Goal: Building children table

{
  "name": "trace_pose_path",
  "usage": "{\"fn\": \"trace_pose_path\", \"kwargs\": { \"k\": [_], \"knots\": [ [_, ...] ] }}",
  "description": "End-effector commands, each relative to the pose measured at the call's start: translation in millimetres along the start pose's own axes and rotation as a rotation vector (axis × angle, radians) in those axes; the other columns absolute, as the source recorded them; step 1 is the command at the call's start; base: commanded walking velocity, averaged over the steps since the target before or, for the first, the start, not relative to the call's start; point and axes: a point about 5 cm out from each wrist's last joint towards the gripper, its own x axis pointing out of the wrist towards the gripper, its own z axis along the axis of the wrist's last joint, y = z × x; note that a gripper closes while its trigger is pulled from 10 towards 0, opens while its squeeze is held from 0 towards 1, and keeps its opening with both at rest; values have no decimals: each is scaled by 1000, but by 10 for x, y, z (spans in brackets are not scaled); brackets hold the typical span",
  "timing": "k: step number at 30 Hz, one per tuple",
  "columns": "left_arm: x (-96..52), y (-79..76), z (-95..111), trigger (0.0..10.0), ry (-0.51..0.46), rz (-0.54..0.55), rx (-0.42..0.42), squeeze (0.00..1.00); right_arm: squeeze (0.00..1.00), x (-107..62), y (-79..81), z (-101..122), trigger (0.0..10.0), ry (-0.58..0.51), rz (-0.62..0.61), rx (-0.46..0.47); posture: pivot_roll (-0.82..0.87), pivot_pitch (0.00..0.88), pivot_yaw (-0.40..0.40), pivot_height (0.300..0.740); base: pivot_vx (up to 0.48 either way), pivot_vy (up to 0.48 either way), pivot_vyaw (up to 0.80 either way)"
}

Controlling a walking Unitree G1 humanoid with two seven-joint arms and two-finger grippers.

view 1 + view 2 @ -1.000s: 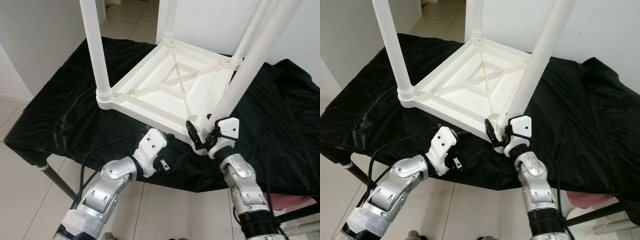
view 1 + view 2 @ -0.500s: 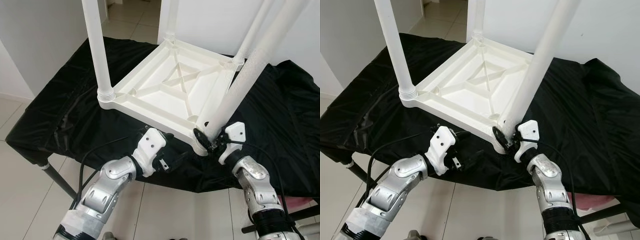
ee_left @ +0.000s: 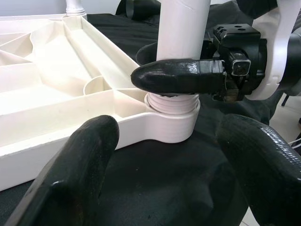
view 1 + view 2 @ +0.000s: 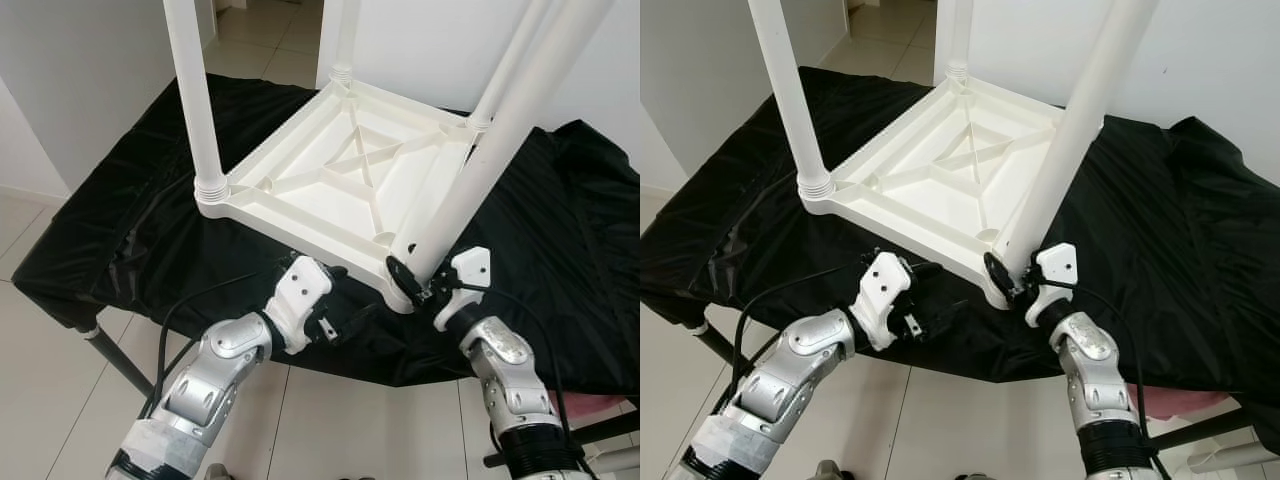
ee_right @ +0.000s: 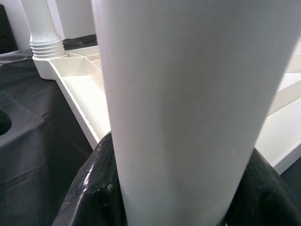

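A white children's table (image 4: 330, 190) lies upside down on a black cloth, its legs pointing up. My right gripper (image 4: 408, 281) is shut on the near right leg (image 4: 470, 190) just above its threaded base, where it meets the corner socket (image 3: 171, 120). In the right wrist view that leg (image 5: 188, 94) runs between the black fingers (image 5: 94, 188). My left gripper (image 4: 345, 298) is held open above the cloth by the table's front edge, aimed at that corner with nothing between its fingers (image 3: 80, 165).
Three other legs stand upright: near left (image 4: 195, 100), back (image 4: 340, 40) and back right (image 4: 505, 70). The black cloth (image 4: 120, 220) drapes over a work table with a metal frame leg (image 4: 115, 360). Tiled floor lies below, and a pink object (image 4: 600, 405) sits at lower right.
My right wrist has swung to the right around the leg's base while staying shut on it. The left arm has not moved.
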Motion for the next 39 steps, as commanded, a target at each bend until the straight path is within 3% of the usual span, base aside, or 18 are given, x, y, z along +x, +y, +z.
{"fn": "trace_pose_path", "kwargs": {
  "k": [1, 4, 14, 16, 19, 22, 27, 30, 36, 37, 39],
  "knots": [
    [8, -18, -25, 10000, 16, -14, 1, 0, 0, -57, 2, -92, 10000, 44, -23, 20, 22, 83, -56, 740, 0, 0, 0],
    [13, -27, -33, 10000, 17, -20, 0, 0, 0, -69, 11, -109, 10000, 49, -136, 25, 21, 76, -58, 740, 0, 0, 0],
    [24, -45, -50, 10000, 20, -32, -1, 0, 0, -88, -4, -147, 10000, 77, -336, 22, 15, 65, -59, 740, 0, 0, 0],
    [33, -51, -53, 10000, 19, -36, -1, 0, 0, -103, 52, -151, 10000, 80, -486, 43, 20, 60, -65, 740, 0, 0, 0],
    [34, -50, -52, 10000, 19, -35, -1, 0, 0, -105, 80, -146, 10000, 80, -511, 45, 20, 60, -65, 740, 0, 0, 0],
    [41, -52, -59, 10000, 19, -36, -1, 0, 0, -108, 164, -158, 10000, 86, -623, 57, 29, 55, -68, 740, 0, 0, 0],
    [44, -62, -63, 10000, 20, -39, 0, 0, 0, -86, 240, -178, 10000, 91, -659, 84, 29, 53, -63, 740, 0, 0, 0],
    [42, -63, -64, 10000, 21, -43, 0, 0, 0, -23, 376, -179, 10000, 99, -615, 90, 31, 52, -63, 740, 0, 0, 0],
    [37, -51, -61, 10000, 21, -40, 2, 0, 0, -10, 406, -166, 10000, 96, -604, 87, 36, 50, -65, 740, 0, 0, 0],
    [33, -54, -63, 10000, 22, -40, 2, 0, 1000, -6, 405, -153, 10000, 89, -601, 95, 37, 50, -65, 740, 0, 0, 0],
    [32, -57, -64, 10000, 22, -40, 2, 0, 1000, -3, 404, -142, 10000, 84, -599, 100, 35, 51, -64, 740, 0, 0, 0]
  ]
}}
